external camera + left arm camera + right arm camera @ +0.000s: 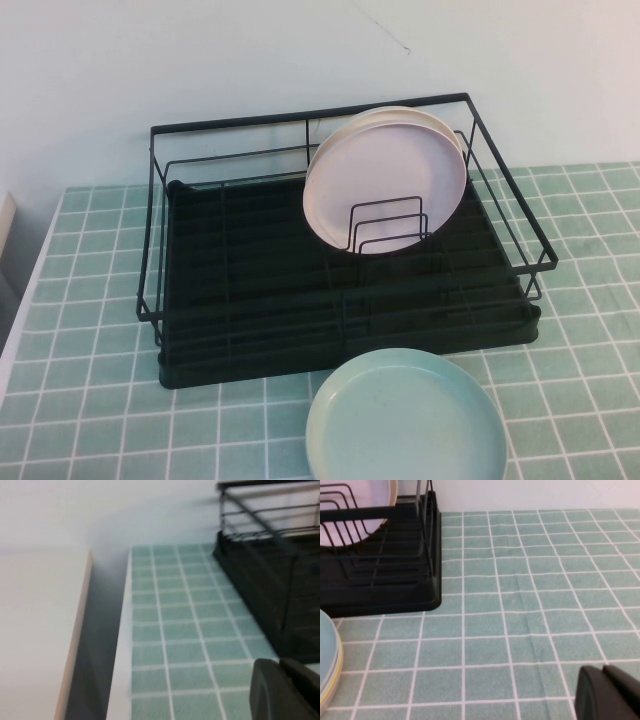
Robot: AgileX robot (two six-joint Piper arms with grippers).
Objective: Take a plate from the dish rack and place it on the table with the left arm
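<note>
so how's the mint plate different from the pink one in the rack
The mint-green plate lies flat on the table in front of the dish rack; the pink plate stands on edge between the rack's dividers. Both are round, rimmed and similar in size. Neither gripper touches them.

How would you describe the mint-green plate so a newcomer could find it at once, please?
Start at the black wire dish rack on the tiled table. Directly in front of it, lying flat, is the mint-green plate. The pink plate stands upright inside the rack instead.
</note>
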